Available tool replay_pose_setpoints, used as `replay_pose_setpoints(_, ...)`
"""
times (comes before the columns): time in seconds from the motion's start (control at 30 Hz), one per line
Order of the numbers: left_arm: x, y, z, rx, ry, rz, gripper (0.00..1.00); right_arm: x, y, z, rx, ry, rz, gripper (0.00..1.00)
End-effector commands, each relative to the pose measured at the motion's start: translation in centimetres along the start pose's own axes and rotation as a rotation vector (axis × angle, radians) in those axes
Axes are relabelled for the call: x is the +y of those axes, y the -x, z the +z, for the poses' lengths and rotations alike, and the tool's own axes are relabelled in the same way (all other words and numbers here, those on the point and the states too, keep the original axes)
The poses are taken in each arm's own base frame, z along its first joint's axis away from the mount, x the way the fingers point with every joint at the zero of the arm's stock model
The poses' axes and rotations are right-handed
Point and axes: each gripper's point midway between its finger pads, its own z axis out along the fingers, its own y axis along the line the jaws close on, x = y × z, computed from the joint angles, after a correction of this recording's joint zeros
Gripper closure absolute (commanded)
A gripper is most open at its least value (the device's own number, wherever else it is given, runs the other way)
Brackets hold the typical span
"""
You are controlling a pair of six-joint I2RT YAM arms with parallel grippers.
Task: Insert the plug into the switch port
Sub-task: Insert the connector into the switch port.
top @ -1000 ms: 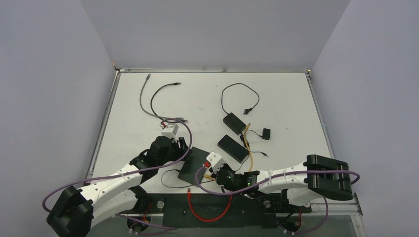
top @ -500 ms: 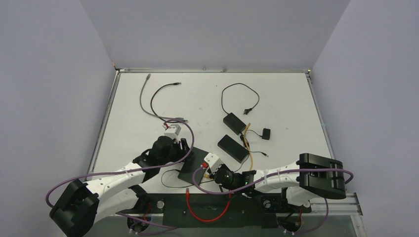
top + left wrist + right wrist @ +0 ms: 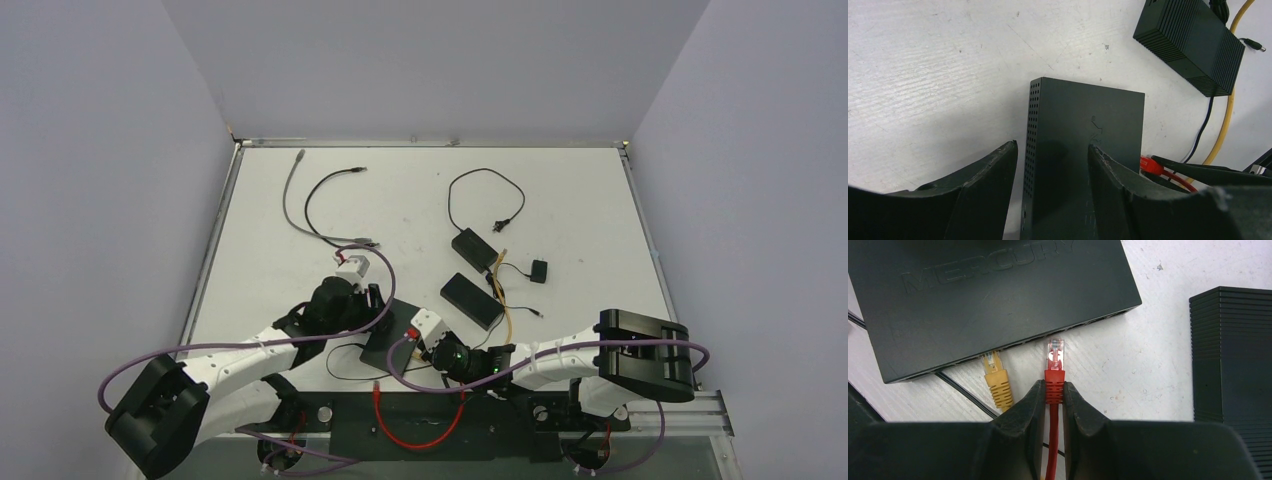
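Here the right gripper pinches the red plug just short of the switch, tip facing its ports. The left gripper sits half-open over the switch; a skewed push could slide it away.

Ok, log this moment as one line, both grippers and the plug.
left gripper open over switch | right gripper shut on red plug | plug tip at port mouth, not seated | yellow plug in another port

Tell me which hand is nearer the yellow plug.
Right. The right hand grips the red plug beside the yellow plug; the left hand is at the far end of the switch.
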Motion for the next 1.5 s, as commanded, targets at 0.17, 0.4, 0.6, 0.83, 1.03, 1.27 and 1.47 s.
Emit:
replay_pose_setpoints(0.17, -0.8, 0.7, 0.3, -0.027, -0.048, 0.004, 0.49, 0.2, 2.8, 0.4, -0.078, -0.003, 0.038, 1.0)
replay_pose_setpoints(0.4, -0.9, 0.5, 0.4, -0.017, -0.053, 0.008, 0.49, 0.1, 3.1, 0.4, -0.093, -0.004, 0.044, 1.0)
replay_pose_setpoints(0.6, -1.0, 0.4, 0.5, -0.009, -0.057, 0.011, 0.5, 0.2, 3.4, 0.5, -0.1, -0.003, 0.044, 1.0)
replay_pose_setpoints(0.83, -1.0, 0.2, 0.6, -0.002, -0.06, 0.012, 0.5, 0.1, 3.7, 0.3, -0.109, -0.003, 0.044, 1.0)
replay_pose_setpoints(1.03, -1.0, 0.2, 0.7, -0.001, -0.059, 0.014, 0.5, 0.1, 3.8, 0.2, -0.113, 0.002, 0.044, 1.0)
replay_pose_setpoints(1.27, -1.0, 0.2, 0.7, 0.003, -0.058, 0.016, 0.51, 0.4, 3.8, 0.1, -0.11, 0.014, 0.045, 1.0)
replay_pose_setpoints(1.47, -1.0, 0.2, 0.8, 0.001, -0.058, 0.019, 0.5, 0.2, 3.9, -0.1, -0.113, 0.012, 0.05, 1.0)
